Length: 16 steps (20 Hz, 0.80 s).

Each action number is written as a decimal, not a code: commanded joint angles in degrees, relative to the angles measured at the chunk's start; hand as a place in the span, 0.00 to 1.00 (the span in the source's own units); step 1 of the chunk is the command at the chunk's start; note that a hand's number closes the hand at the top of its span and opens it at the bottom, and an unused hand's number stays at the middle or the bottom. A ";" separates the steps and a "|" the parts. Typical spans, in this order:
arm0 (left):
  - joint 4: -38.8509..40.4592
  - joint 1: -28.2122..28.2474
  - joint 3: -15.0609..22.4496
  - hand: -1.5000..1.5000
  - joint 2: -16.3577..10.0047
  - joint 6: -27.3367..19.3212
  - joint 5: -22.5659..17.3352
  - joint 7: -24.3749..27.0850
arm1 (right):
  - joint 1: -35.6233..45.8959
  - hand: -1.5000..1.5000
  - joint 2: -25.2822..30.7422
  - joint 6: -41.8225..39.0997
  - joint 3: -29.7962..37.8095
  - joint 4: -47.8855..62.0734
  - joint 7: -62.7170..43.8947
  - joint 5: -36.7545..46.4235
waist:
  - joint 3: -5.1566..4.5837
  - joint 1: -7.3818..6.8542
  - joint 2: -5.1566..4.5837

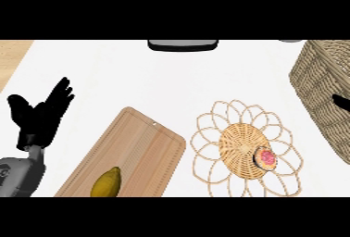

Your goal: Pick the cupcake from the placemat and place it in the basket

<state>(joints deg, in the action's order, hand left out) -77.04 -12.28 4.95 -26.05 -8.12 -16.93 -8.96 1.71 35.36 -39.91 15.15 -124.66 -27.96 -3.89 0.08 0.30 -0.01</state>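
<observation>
The cupcake (266,158) is sitting on the woven placemat (239,139), at about four o'clock from its centre. The basket (321,88) is standing at two o'clock from the placemat. The left hand (41,115) is resting at nine o'clock, fingers apart and straight. Only a sliver of the right hand (340,102) is showing at three o'clock; its state cannot be told.

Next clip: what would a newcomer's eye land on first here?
A looped woven placemat lies right of centre, with the pink-topped cupcake on its right part. The wicker basket stands at the upper right, and the left hand rests open, fingers up, at the left.
</observation>
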 commanded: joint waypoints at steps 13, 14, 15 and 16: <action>-3.55 3.79 -3.22 0.50 2.03 3.40 2.53 -0.63 | -0.45 0.00 -15.32 13.66 -16.27 21.94 22.42 33.13 | -0.06 -0.67 -0.01; -0.61 -0.41 -4.53 0.50 2.02 3.84 3.49 -1.82 | 2.52 0.00 -14.34 10.44 -14.32 22.03 20.17 30.50 | -0.07 -0.37 -0.02; -0.40 -1.22 -5.81 0.50 1.03 5.82 2.07 -2.16 | 2.83 0.00 -16.79 11.28 -16.98 21.82 17.92 31.69 | -0.08 -0.39 -0.02; -1.54 -0.62 -5.22 0.50 2.36 3.41 3.45 -2.58 | 1.98 0.00 -16.70 13.20 -18.06 24.55 20.65 34.88 | -0.07 -0.44 -0.02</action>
<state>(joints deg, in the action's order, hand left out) -78.51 -12.09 1.11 -24.21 -4.80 -14.32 -10.74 2.81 20.10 -28.28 0.08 -104.82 -8.63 26.14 0.02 -0.19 -0.04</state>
